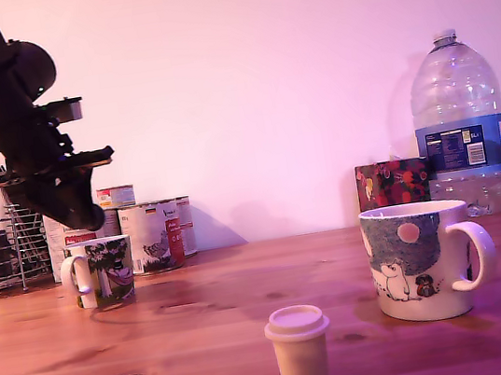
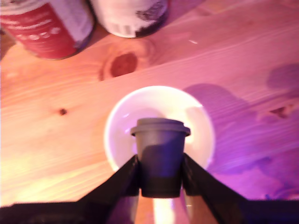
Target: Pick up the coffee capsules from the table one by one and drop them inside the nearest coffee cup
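Holding the black capsule [image 2: 160, 156], claw [image 2: 160, 184] clamped on its sides above the coffee cup [image 2: 117, 135]. Risk: off-centre release could clip the rim, bouncing it onto the desk [image 2: 243, 60].

arm [image 1: 21, 137] top beyond frame edge

The cup [image 1: 103, 271] stands on the table [image 1: 207, 335] at the exterior view's left, before the tins [image 1: 153, 232]. The hand [image 2: 160, 175] hangs above it, holding a capsule [image 2: 160, 156] over its mouth. A second capsule [image 1: 300, 350] stands nearest the camera. The big mug [image 1: 419, 258] stands right, a bottle [image 1: 460, 128] behind it.
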Controlling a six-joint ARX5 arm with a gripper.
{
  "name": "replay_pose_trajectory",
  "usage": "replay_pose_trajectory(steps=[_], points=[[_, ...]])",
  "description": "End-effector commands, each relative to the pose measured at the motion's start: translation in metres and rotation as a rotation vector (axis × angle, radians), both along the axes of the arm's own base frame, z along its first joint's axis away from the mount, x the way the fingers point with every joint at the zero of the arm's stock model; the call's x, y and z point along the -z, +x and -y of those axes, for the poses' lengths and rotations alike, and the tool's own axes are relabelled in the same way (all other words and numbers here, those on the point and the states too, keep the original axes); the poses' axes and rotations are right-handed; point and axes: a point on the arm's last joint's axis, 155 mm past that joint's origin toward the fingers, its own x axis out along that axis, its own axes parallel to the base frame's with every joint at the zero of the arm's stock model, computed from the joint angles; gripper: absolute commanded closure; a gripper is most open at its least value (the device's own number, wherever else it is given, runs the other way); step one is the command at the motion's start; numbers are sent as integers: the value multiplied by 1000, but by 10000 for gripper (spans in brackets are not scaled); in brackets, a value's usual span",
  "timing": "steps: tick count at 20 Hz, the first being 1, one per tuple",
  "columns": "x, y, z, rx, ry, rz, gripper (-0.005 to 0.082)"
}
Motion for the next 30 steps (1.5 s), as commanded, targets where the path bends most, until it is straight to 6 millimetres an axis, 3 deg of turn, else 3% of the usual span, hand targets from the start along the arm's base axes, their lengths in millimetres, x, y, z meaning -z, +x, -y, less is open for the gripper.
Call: replay_pose_trajectory(steps=[1,12,14,17,20,23,28,30], points=[[11,4,-1,3,4,-15,678],[7,8,2,12,-13,5,666],[7,8,3,15,-17,4,558],[7,8,5,20,-24,6,209],[6,9,5,20,-25,9,186],[3,13,6,21,-28,33,299],[-2,17,12,37,-44,58,695],[-2,18,11,44,-38,62,781]])
